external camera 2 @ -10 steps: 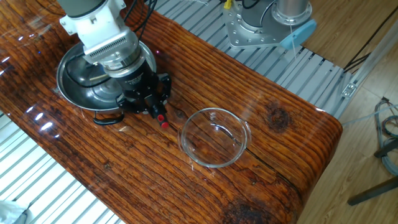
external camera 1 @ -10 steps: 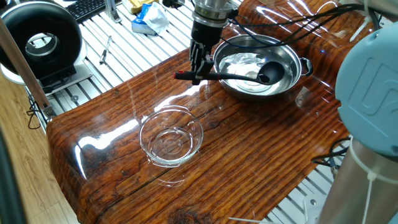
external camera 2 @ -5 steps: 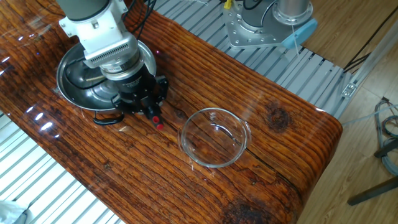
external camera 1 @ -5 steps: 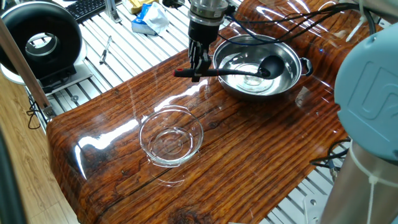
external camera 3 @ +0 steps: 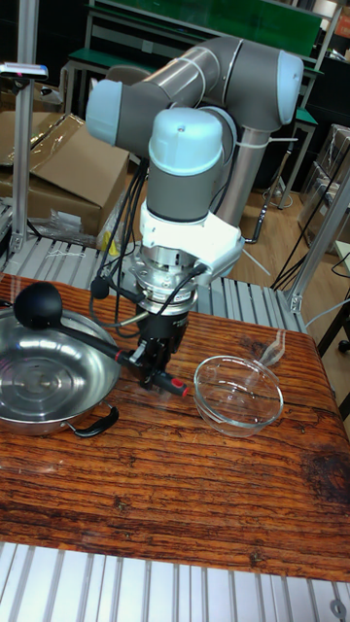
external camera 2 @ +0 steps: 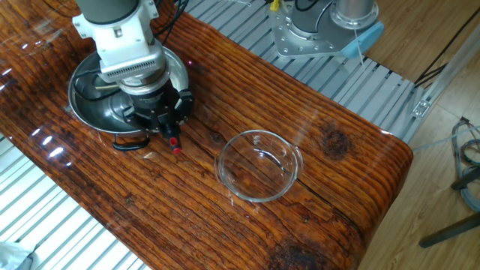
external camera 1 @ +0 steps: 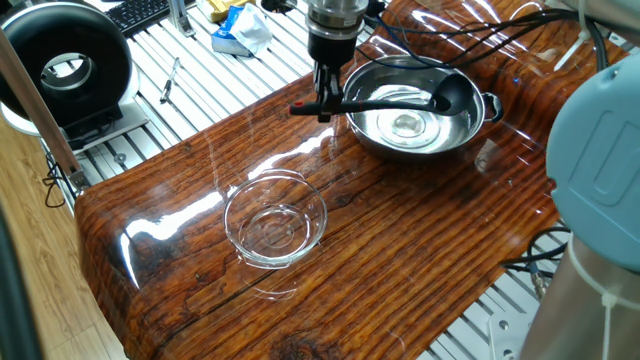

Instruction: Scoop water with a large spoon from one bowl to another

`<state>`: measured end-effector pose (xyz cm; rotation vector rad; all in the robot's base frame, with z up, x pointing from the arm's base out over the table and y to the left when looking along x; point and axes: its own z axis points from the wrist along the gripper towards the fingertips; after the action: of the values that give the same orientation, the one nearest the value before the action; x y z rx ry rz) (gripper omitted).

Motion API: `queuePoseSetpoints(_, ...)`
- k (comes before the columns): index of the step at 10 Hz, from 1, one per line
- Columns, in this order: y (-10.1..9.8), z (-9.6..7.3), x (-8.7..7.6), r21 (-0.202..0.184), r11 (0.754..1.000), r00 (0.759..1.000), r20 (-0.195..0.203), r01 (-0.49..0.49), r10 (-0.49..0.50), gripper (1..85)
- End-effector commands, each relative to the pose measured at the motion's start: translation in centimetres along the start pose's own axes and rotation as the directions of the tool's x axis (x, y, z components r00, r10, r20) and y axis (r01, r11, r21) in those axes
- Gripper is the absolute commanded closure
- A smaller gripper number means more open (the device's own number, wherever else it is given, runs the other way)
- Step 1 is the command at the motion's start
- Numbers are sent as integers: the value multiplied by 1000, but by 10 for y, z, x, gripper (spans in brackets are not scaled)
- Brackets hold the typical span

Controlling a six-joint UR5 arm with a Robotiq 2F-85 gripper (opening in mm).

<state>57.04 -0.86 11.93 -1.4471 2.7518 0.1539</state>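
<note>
The large spoon, a black ladle, is held level by its handle [external camera 1: 385, 102] with my gripper [external camera 1: 325, 97] shut near its red-marked tip [external camera 1: 297, 110]. Its round cup [external camera 1: 456, 93] hangs above the far side of the shiny steel bowl [external camera 1: 470, 128], clear of the water [external camera 1: 405, 124] glinting inside. In the tall view the cup [external camera 3: 37, 304] sits well above the steel bowl [external camera 3: 29, 413], with the gripper [external camera 3: 156, 364] beside the bowl's rim. The clear glass bowl [external camera 1: 275, 218] stands apart on the wooden table, nearer the front; it also shows right of the gripper [external camera 2: 161, 126] as a glass bowl [external camera 2: 259, 166].
The wooden tabletop [external camera 1: 400, 250] ends at slatted metal framing. A black round device [external camera 1: 65, 62], a keyboard [external camera 1: 140, 12], a blue-white packet [external camera 1: 240, 30] and a pen [external camera 1: 170, 80] lie off the back left. My own arm's base [external camera 2: 319, 30] stands behind the table.
The ladle's cup has swung toward the steel bowl's far rim. My gripper has moved slightly sideways with the handle still held.
</note>
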Motion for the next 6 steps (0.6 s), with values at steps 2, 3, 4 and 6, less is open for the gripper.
queuePoseSetpoints(2,-9,-2,-2,34,998,999,11,-51,50,847)
queuePoseSetpoints(3,-11,-2,-4,41,998,998,17,-57,56,847)
queuePoseSetpoints(4,-13,-2,-5,47,997,998,24,-66,65,847)
queuePoseSetpoints(6,-13,-2,-8,45,995,996,36,-83,82,847)
